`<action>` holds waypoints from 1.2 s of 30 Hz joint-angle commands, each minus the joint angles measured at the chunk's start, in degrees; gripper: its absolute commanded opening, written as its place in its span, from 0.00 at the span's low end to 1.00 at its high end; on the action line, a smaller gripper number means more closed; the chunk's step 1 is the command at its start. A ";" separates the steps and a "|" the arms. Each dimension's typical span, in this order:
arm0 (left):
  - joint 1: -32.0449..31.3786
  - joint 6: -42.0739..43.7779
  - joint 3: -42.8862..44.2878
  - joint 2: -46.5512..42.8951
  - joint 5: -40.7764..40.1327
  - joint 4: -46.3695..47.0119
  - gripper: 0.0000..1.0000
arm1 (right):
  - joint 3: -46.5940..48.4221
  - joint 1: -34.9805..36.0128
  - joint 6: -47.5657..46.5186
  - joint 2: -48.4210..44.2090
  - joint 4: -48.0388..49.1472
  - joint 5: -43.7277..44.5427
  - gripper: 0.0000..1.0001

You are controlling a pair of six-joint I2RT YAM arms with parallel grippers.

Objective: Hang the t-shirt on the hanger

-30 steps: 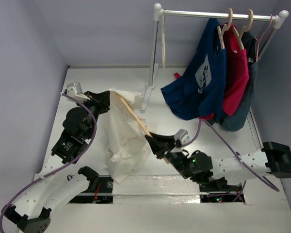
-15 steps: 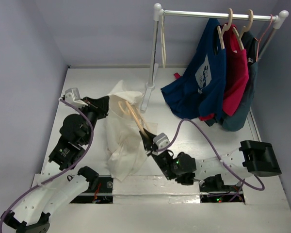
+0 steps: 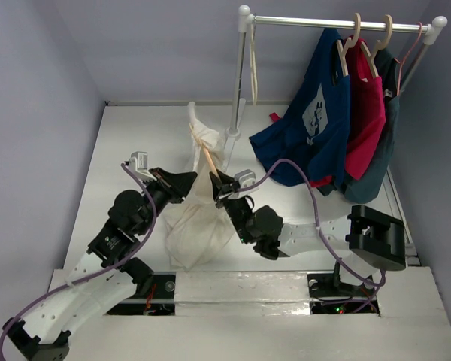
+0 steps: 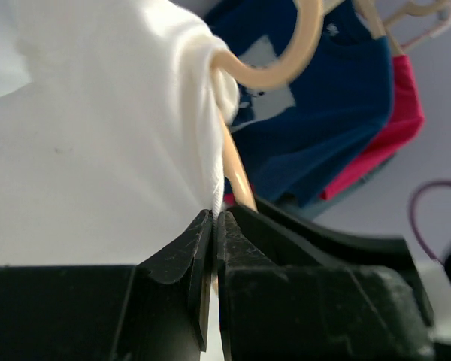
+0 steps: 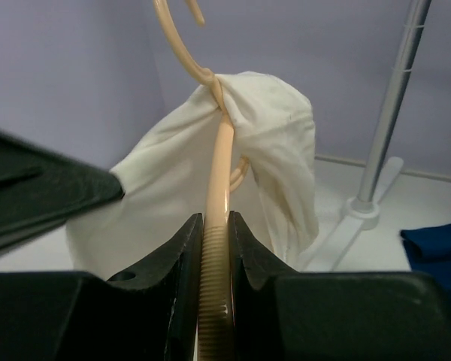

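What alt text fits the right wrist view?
Right tool shut on the tan wooden hanger, whose arm rises to its hook at the top edge. A cream t-shirt bunches at the hanger's neck and drapes down both sides; a white rack pole stands at frame right.

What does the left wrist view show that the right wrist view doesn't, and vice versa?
Only the left wrist view shows the left gripper up close, shut on the cream-white t-shirt, and the red shirt. Only the right wrist view shows the right gripper up close, shut on the light tan wooden hanger, and the rack's white pole. Both show the t-shirt bunched at the hanger's neck.
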 commanded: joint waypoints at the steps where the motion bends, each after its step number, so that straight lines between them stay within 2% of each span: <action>1: -2.97 -1.09 1.14 -2.63 2.66 3.59 0.00 | 4.01 -4.20 13.50 -1.18 15.59 -3.92 0.00; 3: -3.50 -0.30 1.67 -3.43 2.66 0.79 0.00 | 4.27 -5.69 15.28 -0.91 15.15 -7.51 0.00; 4: -3.51 0.14 2.45 -3.52 3.01 -0.53 0.00 | 4.80 -6.22 19.64 -0.91 12.89 -8.84 0.00; 7: -3.51 2.16 3.42 -3.43 3.63 -5.81 0.00 | 4.45 -7.63 24.50 -0.83 12.16 -13.23 0.00; 10: -3.51 3.13 2.81 -4.04 2.14 -9.59 0.17 | 0.86 -9.82 31.77 -1.70 13.65 -16.92 0.00; 11: -3.51 3.30 2.72 -4.22 -0.13 -10.64 0.29 | -0.46 -10.53 34.33 -2.66 14.00 -18.33 0.00; 14: -3.51 4.10 3.25 -4.22 -5.14 -13.55 0.35 | -4.86 -12.46 40.50 -4.60 14.97 -24.48 0.00; 16: -3.51 4.18 4.47 -3.26 -5.95 -13.73 0.41 | -7.14 -13.26 42.17 -5.48 16.54 -28.09 0.00; 17: -3.51 4.10 4.83 -2.99 -6.48 -13.29 0.47 | -7.76 -13.26 42.36 -6.09 16.91 -28.97 0.00; 18: -3.51 3.66 5.18 -2.73 -7.00 -11.98 0.48 | -8.20 -13.26 42.36 -7.23 17.17 -30.46 0.00; 23: -3.51 3.74 9.57 -1.33 -13.58 -7.49 0.53 | -11.01 -13.26 41.74 -10.14 17.52 -33.19 0.00; 27: -3.51 7.25 14.84 6.12 -17.89 -6.25 0.60 | -13.91 -13.26 42.44 -12.60 19.37 -35.21 0.00; 29: -0.54 8.31 16.87 10.60 -20.45 -6.26 0.60 | -15.49 -13.26 42.53 -14.97 18.85 -35.66 0.00; 30: 3.05 8.58 17.22 11.42 -17.32 -5.48 0.59 | -16.11 -13.26 42.62 -16.72 18.49 -35.66 0.00; 31: 3.09 8.49 16.88 11.77 -17.29 -4.34 0.59 | -16.64 -13.26 42.62 -16.73 18.14 -35.57 0.00; 32: 6.04 8.49 16.09 11.69 -13.64 -3.19 0.56 | -17.08 -13.26 42.36 -18.39 17.62 -35.48 0.00; 33: 7.21 8.49 15.47 11.43 -12.38 -0.14 0.54 | -17.61 -13.26 42.27 -19.27 16.74 -35.48 0.00; 36: 9.15 9.02 14.68 12.82 -7.64 1.12 0.49 | -18.49 -13.26 41.83 -21.65 15.77 -35.39 0.00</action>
